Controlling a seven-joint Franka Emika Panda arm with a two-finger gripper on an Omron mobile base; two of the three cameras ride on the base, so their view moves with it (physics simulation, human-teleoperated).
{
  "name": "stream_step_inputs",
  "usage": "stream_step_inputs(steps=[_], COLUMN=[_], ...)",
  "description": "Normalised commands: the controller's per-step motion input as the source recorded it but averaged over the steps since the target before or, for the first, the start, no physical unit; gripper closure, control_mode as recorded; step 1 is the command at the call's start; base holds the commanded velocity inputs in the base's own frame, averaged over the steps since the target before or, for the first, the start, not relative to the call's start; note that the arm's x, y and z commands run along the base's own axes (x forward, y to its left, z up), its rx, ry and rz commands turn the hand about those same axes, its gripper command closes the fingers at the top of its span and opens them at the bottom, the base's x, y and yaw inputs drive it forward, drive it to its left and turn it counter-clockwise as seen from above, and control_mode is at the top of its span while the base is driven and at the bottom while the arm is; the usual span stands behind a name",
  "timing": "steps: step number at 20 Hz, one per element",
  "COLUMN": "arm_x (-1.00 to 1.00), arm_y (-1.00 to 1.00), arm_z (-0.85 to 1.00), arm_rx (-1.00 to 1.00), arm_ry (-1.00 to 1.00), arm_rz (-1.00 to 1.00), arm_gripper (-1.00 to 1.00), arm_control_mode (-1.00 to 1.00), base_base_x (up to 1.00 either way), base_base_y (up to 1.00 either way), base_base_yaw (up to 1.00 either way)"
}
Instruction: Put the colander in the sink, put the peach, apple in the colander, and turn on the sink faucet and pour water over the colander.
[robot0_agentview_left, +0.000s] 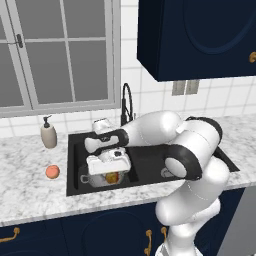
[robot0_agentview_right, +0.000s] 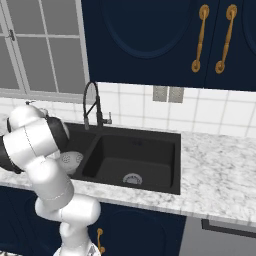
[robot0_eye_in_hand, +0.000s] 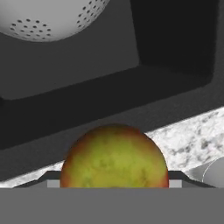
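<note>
Gripper (robot0_agentview_left: 112, 176) hung low over the left basin of the sink (robot0_agentview_left: 150, 159), jaws closed on the apple (robot0_eye_in_hand: 114, 157), one finger at each side. To one side of the jaws sat the colander (robot0_agentview_left: 103, 179), its perforated bowl (robot0_eye_in_hand: 50, 17) ahead of the fruit in the hand view. Off to one side of the jaws, well apart on the counter (robot0_agentview_left: 30, 190), lay the peach (robot0_agentview_left: 52, 172). Behind the jaws rose the sink faucet (robot0_agentview_left: 126, 102).

I see the perforated silver-grey metal colander (robot0_agentview_left: 102, 178) in the matte black double-basin sink's (robot0_agentview_left: 75, 165) left basin, round orange-pink peach (robot0_agentview_left: 52, 172) on white marbled counter (robot0_agentview_left: 30, 192) left of it, tall black gooseneck faucet (robot0_agentview_left: 126, 102) behind
</note>
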Motion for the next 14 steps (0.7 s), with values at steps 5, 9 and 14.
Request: stream_step_inputs(steps=[5, 9, 14], arm_x=[0.66, 0.53, 0.37], arm_y=[0.01, 0.0, 0.0], arm_z=[-0.1, -0.33, -0.39], arm_rx=[0.01, 0.02, 0.01], arm_ry=[-0.22, -0.25, -0.16], arm_rz=[0.0, 0.0, 0.0], arm_gripper=[1.0, 1.0, 1.0], arm_control_mode=[-1.0, -1.0, -1.0], base_base_x=[0.0, 0.0, 0.0], base_base_y=[0.0, 0.0, 0.0], base_base_yaw=[0.0, 0.0, 0.0])
